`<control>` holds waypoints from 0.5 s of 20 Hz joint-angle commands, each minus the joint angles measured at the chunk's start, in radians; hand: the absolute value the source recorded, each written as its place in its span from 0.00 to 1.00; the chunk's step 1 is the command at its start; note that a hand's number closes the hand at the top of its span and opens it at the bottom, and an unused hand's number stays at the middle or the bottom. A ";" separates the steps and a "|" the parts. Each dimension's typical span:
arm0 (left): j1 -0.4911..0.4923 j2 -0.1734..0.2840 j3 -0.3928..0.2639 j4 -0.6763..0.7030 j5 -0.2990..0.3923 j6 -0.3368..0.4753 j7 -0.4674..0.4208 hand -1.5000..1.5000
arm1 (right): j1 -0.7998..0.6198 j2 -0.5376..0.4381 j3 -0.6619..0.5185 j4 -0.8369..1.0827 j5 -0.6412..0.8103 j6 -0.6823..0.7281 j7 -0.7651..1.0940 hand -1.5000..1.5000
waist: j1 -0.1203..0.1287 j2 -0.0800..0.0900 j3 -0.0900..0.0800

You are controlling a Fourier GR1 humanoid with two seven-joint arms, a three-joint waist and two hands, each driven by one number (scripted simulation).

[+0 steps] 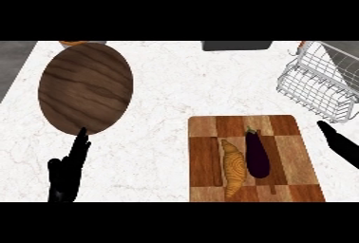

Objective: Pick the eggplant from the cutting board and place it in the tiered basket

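- Two hands in view, neither holding anything.
- Left hand (68,171) sits low at the view's left, fingers straight and up, relaxed, resting over the white marble counter (175,90).
- Just above its fingertips: a dark round wooden plate (85,88), seen tilted as an oval; fingertip appears to reach its lower rim, contact unclear.
- Right hand (340,144) comes in at the right edge, only partly visible; what shows looks extended rather than curled, nothing in it.
- Eggplant (257,154) lies lengthwise on the checkered cutting board (280,128), stem end pointing away from the robot, to the left of the right hand and apart from it.
- Immediately on the eggplant's far side from the right hand: an orange-brown elongated pastry (234,168), looks like a croissant, sides nearly touching the eggplant.
- Tiered basket (319,78), white wire, stands beyond the right hand toward the counter's back right, off the board.
- Dark grey object (236,45) at the back edge, cropped, can't identify.
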State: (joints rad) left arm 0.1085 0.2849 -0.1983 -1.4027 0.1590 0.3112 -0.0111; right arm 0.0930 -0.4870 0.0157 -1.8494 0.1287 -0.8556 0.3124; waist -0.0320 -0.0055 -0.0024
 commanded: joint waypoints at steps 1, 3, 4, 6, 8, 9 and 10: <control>0.000 -0.040 -0.035 0.013 -0.029 0.016 -0.010 0.50 | 0.127 -0.078 0.083 -0.153 0.116 0.045 0.223 0.00 | 0.008 0.001 -0.003; -0.023 -0.029 -0.028 0.009 -0.028 0.018 0.016 0.50 | 0.145 -0.128 0.121 -0.120 0.085 0.158 0.316 0.00 | 0.013 0.004 -0.004; 0.000 -0.036 -0.043 -0.003 -0.032 0.016 0.007 0.50 | 0.127 -0.164 0.125 -0.142 0.094 0.191 0.400 0.00 | 0.025 0.005 -0.005; -0.039 -0.030 -0.034 0.022 -0.045 0.022 0.007 0.50 | 0.110 -0.227 0.173 -0.163 0.131 0.273 0.502 0.00 | 0.034 0.010 -0.008; -0.032 -0.032 -0.043 0.010 -0.039 0.004 0.002 0.50 | 0.118 -0.301 0.193 -0.205 0.158 0.356 0.610 0.00 | 0.038 0.008 -0.008; -0.037 -0.056 -0.058 0.021 -0.055 0.030 0.010 0.50 | 0.120 -0.326 0.223 -0.211 0.183 0.393 0.653 0.00 | 0.039 0.010 -0.008; -0.063 -0.049 -0.053 0.028 -0.057 0.028 0.028 0.50 | 0.074 -0.345 0.236 -0.224 0.201 0.427 0.726 0.00 | 0.052 0.014 -0.009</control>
State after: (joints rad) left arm 0.0733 0.2491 -0.2376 -1.3911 0.1177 0.3303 -0.0012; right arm 0.1983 -0.7345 0.1947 -2.0260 0.2727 -0.5563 0.8306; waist 0.0010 0.0024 -0.0088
